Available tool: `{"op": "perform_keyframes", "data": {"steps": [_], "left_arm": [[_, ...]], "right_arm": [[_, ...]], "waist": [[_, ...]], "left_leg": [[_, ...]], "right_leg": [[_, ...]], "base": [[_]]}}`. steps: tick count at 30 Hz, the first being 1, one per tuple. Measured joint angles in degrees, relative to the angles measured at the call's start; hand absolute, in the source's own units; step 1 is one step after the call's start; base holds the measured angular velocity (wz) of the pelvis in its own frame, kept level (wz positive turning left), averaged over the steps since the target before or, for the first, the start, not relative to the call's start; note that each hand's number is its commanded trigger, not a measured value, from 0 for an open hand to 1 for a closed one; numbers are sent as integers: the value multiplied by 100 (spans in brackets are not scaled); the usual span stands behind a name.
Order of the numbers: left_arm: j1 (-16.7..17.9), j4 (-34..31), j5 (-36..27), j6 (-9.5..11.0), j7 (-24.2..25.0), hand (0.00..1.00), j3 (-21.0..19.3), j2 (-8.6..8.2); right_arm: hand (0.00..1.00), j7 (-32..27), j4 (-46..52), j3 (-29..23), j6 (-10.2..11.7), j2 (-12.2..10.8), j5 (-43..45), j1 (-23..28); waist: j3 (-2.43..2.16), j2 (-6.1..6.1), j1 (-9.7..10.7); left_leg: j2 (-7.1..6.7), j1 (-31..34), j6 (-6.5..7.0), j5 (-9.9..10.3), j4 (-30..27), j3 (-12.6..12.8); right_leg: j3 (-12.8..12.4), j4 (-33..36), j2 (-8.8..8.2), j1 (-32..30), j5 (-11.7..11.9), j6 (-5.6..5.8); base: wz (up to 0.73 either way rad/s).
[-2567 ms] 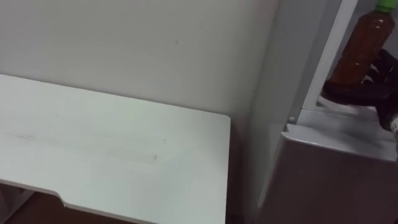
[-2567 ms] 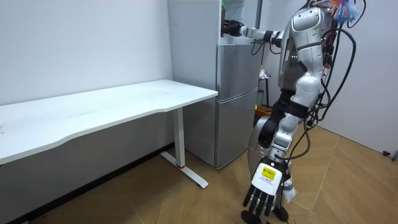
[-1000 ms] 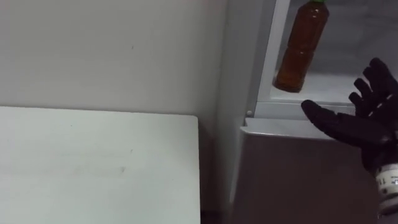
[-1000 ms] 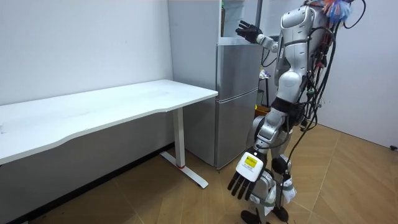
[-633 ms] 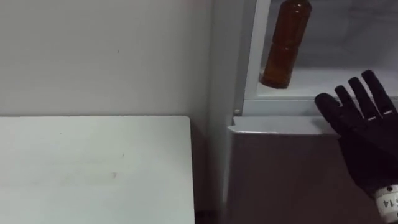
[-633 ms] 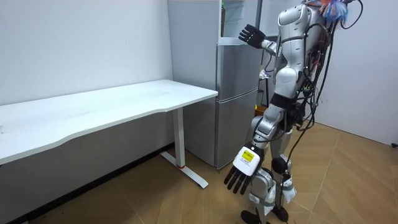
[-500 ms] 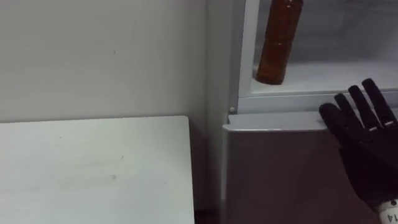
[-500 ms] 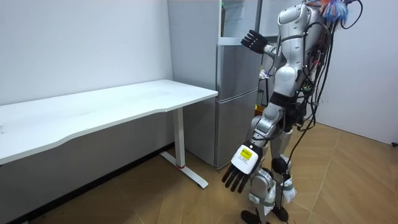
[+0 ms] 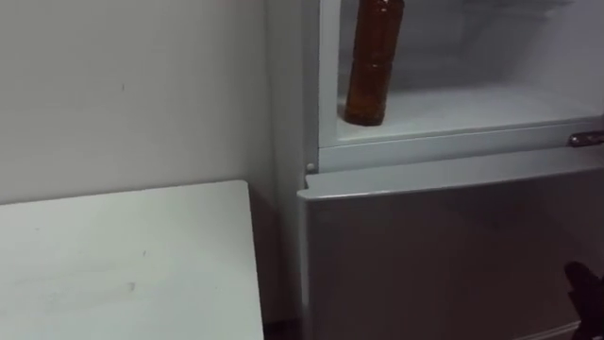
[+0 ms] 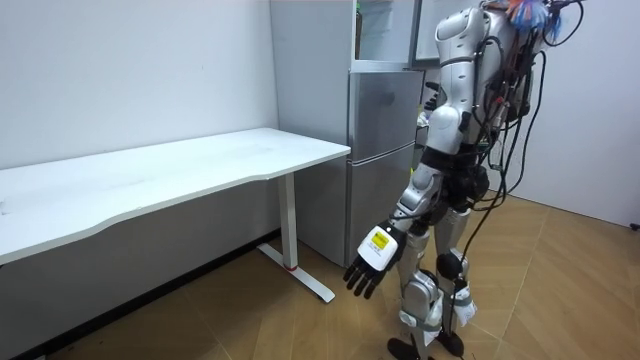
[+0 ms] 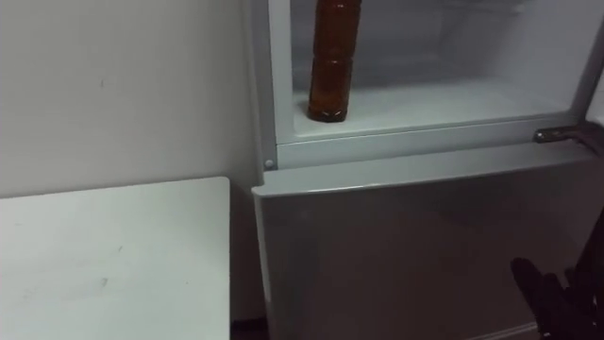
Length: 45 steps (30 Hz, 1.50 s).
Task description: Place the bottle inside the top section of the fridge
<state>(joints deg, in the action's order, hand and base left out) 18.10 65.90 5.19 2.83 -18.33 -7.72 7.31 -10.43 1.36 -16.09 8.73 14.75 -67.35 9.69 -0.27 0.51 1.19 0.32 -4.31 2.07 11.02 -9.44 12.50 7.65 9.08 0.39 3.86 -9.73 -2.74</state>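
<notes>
A brown bottle stands upright on the white floor of the open upper fridge compartment, at its left end, and no hand touches it. My right hand shows at the bottom right edge, below the compartment and in front of the lower door, with its dark fingers straight and nothing in them. In the room view I stand facing the fridge. There my left hand hangs low by my leg, open and empty.
The silver lower fridge door is shut. A white table stands right beside the fridge on the left, against the pale wall. A metal hinge sticks out at the compartment's right edge.
My right hand let go of the bottle, drew back out of the compartment and sank to the picture's lower right. The bottle stays standing in the fridge. The view has shifted rightwards.
</notes>
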Motion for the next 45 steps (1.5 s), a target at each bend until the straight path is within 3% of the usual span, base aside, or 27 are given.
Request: {"op": "perform_keyframes", "data": {"steps": [10, 17, 25, 30, 36, 45], "left_arm": [[-30, -53, 0, 2, -25, 0, -179, 14], [11, -76, -4, 15, -37, 0, -582, 30], [31, -186, -9, 18, -69, 0, -602, 69], [18, -185, -13, 29, -70, 0, -602, 121], [20, -191, -15, 29, -86, 0, -602, 133], [30, -175, -73, 31, -103, 0, -601, 132]], "right_arm": [[0, -914, -484, -690, 5, -1, 9, 66], [0, -2055, -568, -1308, 16, 2, 777, 277], [0, -3096, -566, -1768, 61, 28, 1084, 217], [0, -3654, -563, -1778, 170, 317, 1760, 198], [0, -4031, -533, -2000, 197, 584, 1820, 42], [0, -4528, 184, -2118, 317, 755, 2605, 22]], "waist": [[-4, 120, 182], [0, 201, 219], [4, 333, 332], [9, 359, 351], [8, 377, 354], [13, 389, 352]], "left_leg": [[-8, -4, 5, 10, 16, -2], [-12, -37, 3, 11, 53, 0], [-22, -18, 4, 12, 60, -4], [-27, 12, 4, 11, 69, -1], [-24, 65, 3, 11, 85, 13], [-25, 58, 2, 9, 109, 72]], "right_leg": [[-18, -18, 4, 1, -8, 12], [-12, 8, -1, -1, -37, 16], [4, 81, -20, -53, -79, 25], [-12, 70, -16, -91, -78, 25], [-22, 69, -7, -160, -82, 27], [-67, 73, 2, -188, -84, 27]], "base": [[-2], [-1], [1], [0], [0], [-2]]}}
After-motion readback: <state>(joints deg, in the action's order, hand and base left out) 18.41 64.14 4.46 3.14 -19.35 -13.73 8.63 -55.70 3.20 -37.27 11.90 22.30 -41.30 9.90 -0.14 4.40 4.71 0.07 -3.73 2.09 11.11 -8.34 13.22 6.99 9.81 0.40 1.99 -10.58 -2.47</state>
